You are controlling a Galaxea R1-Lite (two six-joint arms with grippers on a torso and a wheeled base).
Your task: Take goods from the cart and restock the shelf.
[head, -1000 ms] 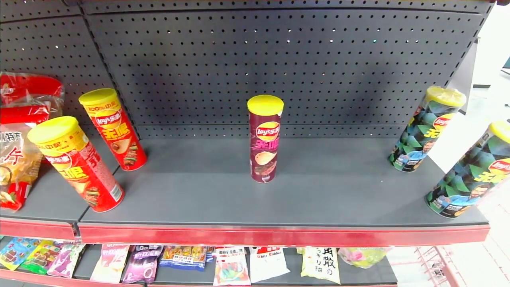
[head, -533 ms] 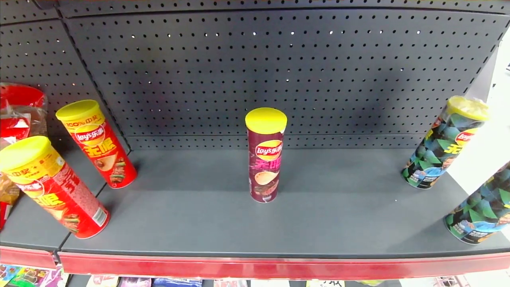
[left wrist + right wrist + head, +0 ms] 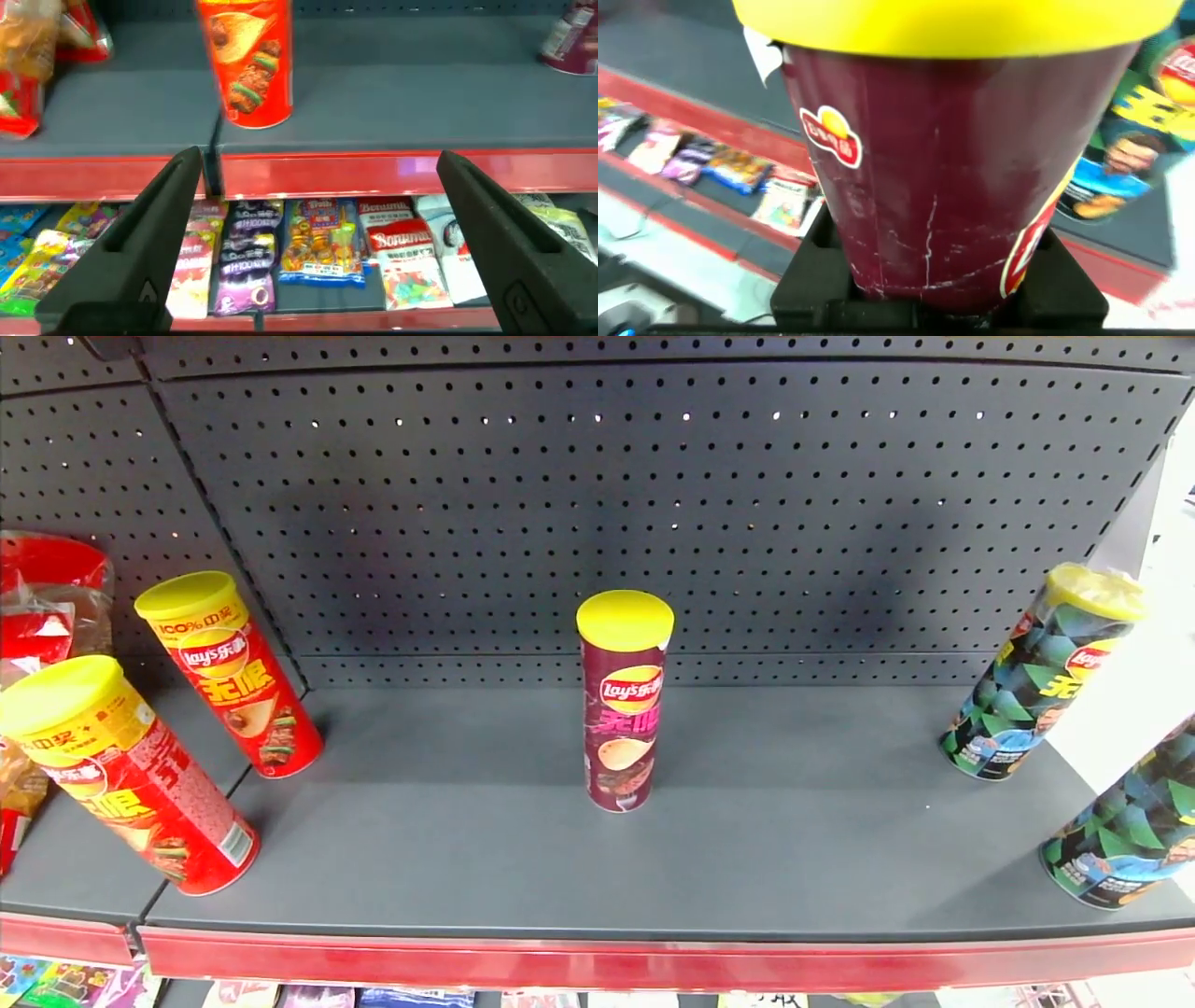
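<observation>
Shelf [image 3: 747, 840]: grey deck, pegboard back; shelved maroon can [image 3: 624, 709] upright at centre, red cans [image 3: 233, 672] at 9 o'clock, teal cans [image 3: 1036, 681] at 3 o'clock.
Left gripper [image 3: 320, 159]: fingers apart, nothing between them.
Right gripper [image 3: 938, 299]: clamped on held maroon can [image 3: 952, 168].

Snack bags [image 3: 42, 607] and sweet packets [image 3: 318, 247] before a pegboard back panel [image 3: 653, 504]
The red-and-clear snack bags stand at the far left against the dark grey perforated panel; the colourful sweet packets lie side by side in a row lower down.
</observation>
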